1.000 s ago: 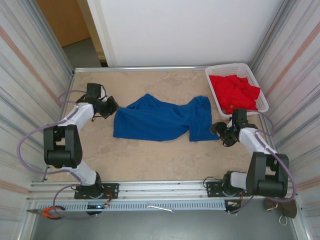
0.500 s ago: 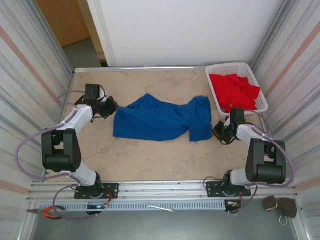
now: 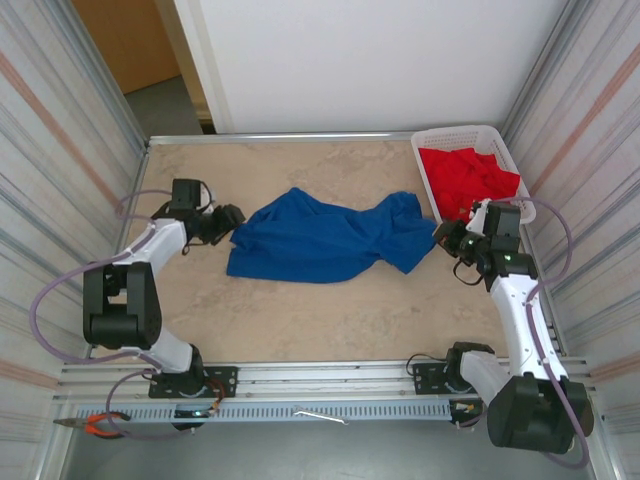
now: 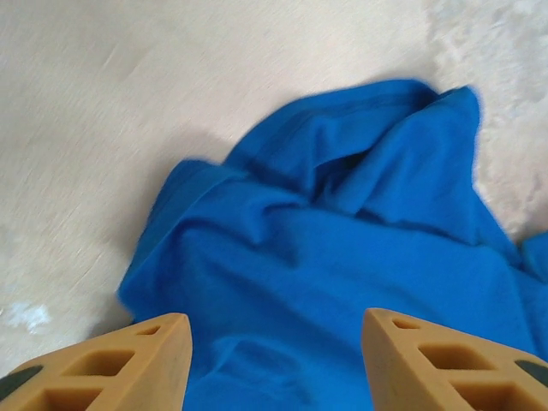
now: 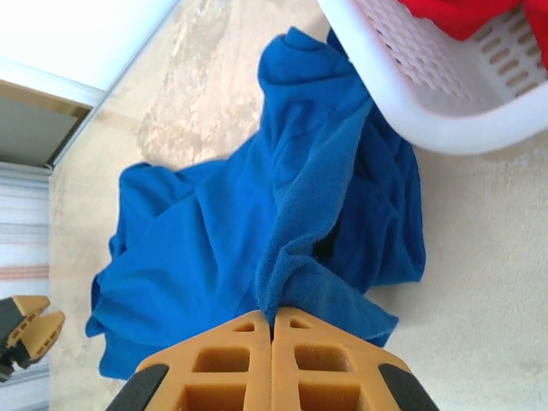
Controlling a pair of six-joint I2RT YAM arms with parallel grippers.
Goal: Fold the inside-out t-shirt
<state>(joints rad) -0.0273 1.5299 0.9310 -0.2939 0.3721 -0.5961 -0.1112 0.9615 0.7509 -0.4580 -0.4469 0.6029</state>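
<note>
Currently your blue t-shirt (image 3: 320, 240) lies rumpled across the middle of the table (image 3: 300, 310), stretched from left to right. Your right gripper (image 5: 272, 315) is clenched on a fold at its right-hand edge, just beside the white basket (image 3: 422, 170) holding the red garment (image 3: 470, 180). That grip likely anchors the cloth for pulling it flat. Your left gripper (image 4: 274, 321) sits at the opposite edge, jaws apart and holding nothing, placed, I'd judge, to take that side.
</note>
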